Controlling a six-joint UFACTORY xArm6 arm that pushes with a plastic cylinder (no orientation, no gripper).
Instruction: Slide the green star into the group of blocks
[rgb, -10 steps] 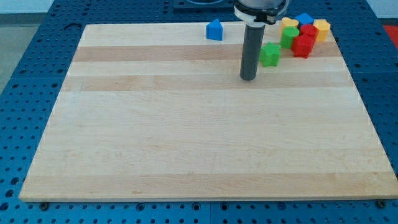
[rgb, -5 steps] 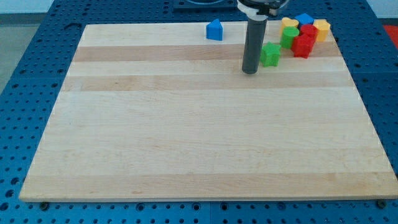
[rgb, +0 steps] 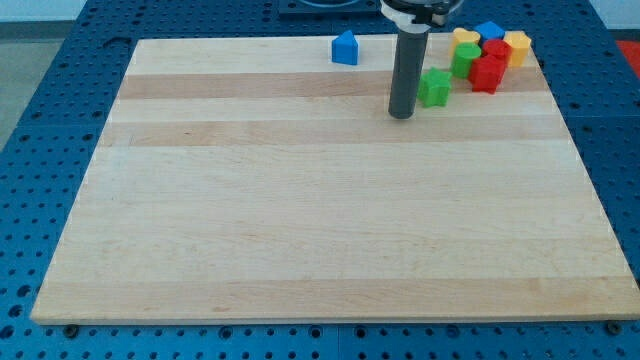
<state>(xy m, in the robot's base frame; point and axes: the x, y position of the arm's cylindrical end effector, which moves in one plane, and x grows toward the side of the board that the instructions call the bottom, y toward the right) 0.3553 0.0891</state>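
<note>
The green star (rgb: 434, 88) lies on the wooden board (rgb: 300, 220) near the view's top right. My tip (rgb: 401, 114) stands just to its left and slightly below, close to it or touching its left edge. Up and to the right of the star sits the group: another green block (rgb: 464, 61), two red blocks (rgb: 489, 73), a yellow heart (rgb: 465, 39), a blue block (rgb: 489, 31) and a yellow block (rgb: 518, 46). A small gap separates the star from the group.
A lone blue block (rgb: 345, 48) sits near the board's top edge, to the left of my rod. The board rests on a blue perforated table (rgb: 40, 150).
My tip moved a little toward the view's top in the first half second, closing in beside the green star. Since then nothing has visibly moved. The star has stayed put.
</note>
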